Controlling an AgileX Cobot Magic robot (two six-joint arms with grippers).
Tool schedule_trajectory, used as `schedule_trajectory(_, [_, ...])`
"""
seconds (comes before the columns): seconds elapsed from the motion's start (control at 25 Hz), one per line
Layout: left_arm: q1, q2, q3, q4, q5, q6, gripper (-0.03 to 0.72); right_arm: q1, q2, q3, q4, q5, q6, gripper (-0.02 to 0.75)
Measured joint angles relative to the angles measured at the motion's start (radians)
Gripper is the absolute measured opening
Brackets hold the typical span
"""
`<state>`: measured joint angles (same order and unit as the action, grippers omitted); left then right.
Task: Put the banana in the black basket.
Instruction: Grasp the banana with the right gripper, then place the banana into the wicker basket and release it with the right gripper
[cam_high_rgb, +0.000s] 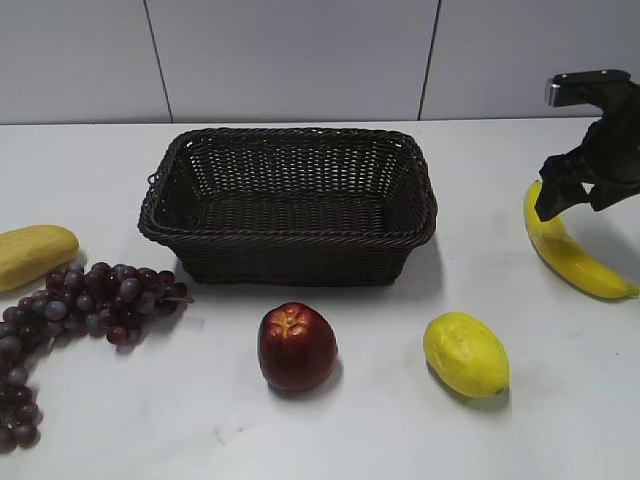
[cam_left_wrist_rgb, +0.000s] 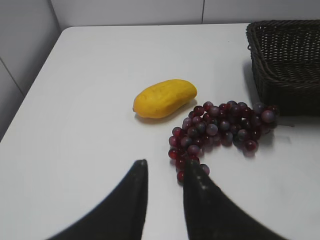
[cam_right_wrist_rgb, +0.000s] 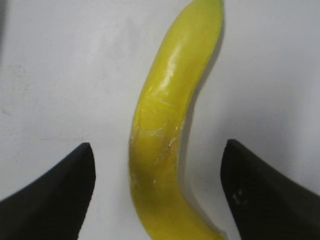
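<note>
Left of the black basket (cam_high_rgb: 288, 205), well in from the table's (cam_high_rgb: 560, 400) left edge, lies a stubby dull-yellow fruit (cam_high_rgb: 33, 254), and just in front of it a bunch of dark red grapes (cam_high_rgb: 75, 315) trails from near the basket's front left corner down toward the near edge. In the left wrist view the left gripper (cam_left_wrist_rgb: 165, 167) hangs above the table just short of the grapes, its two dark fingers (cam_left_wrist_rgb: 131, 202) drawn near each other with only a narrow gap between the tips and nothing held; one tip sits in front of the lowest grapes. The basket stands upright in the middle of the table, and no fruit shows inside it. In front of the basket a red apple (cam_high_rgb: 296, 347) sits slightly left of its centre, and a lemon (cam_high_rgb: 466, 354) sits in front of its right corner. Right of the basket, well apart from it, the banana (cam_high_rgb: 572, 254) lies flat on the table, running from the back toward the front right. The right gripper (cam_high_rgb: 560, 200) is over the banana's far end. In the right wrist view its fingers (cam_right_wrist_rgb: 55, 200) are spread wide, one on each side of the banana, which lies between them, touching neither.
</note>
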<state>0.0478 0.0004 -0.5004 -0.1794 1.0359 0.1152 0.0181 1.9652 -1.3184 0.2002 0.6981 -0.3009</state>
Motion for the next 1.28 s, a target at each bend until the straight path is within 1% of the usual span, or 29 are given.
schedule_trajectory(0.2, [0.000,0.000,0.000,0.000,0.000,0.000,0.239,0.000,0.078,0.000,0.000,-0.051,0.000,0.581])
schedule_trajectory(0.4, [0.000,0.000,0.000,0.000,0.000,0.000,0.239,0.000,0.127,0.000,0.000,-0.055,-0.001,0.520])
schedule_trajectory(0.48, [0.000,0.000,0.000,0.000,0.000,0.000,0.239,0.000,0.131,0.000,0.000,-0.056,-0.001,0.468])
schedule_trajectory(0.52, [0.000,0.000,0.000,0.000,0.000,0.000,0.239,0.000,0.132,0.000,0.000,-0.056,-0.001,0.418])
schedule_trajectory(0.56, [0.000,0.000,0.000,0.000,0.000,0.000,0.239,0.000,0.132,0.000,0.000,-0.055,-0.001,0.348])
schedule_trajectory(0.6, [0.000,0.000,0.000,0.000,0.000,0.000,0.239,0.000,0.132,-0.001,0.000,-0.052,-0.001,0.307])
schedule_trajectory(0.72, [0.000,0.000,0.000,0.000,0.000,0.000,0.239,0.000,0.129,-0.003,-0.001,-0.031,-0.001,0.316])
schedule_trajectory(0.84, [0.000,0.000,0.000,0.000,0.000,0.000,0.239,0.005,0.100,-0.027,-0.004,0.025,-0.004,0.316])
schedule_trajectory(0.92, [0.000,0.000,0.000,0.000,0.000,0.000,0.239,0.019,0.073,-0.075,-0.009,0.084,-0.024,0.316])
schedule_trajectory(1.0, [0.000,0.000,0.000,0.000,0.000,0.000,0.239,0.050,0.057,-0.166,-0.013,0.170,-0.038,0.316])
schedule_trajectory(1.12, [0.000,0.000,0.000,0.000,0.000,0.000,0.239,0.124,0.055,-0.333,-0.013,0.263,-0.059,0.316])
schedule_trajectory(1.28, [0.000,0.000,0.000,0.000,0.000,0.000,0.239,0.246,0.055,-0.542,-0.012,0.283,-0.135,0.316])
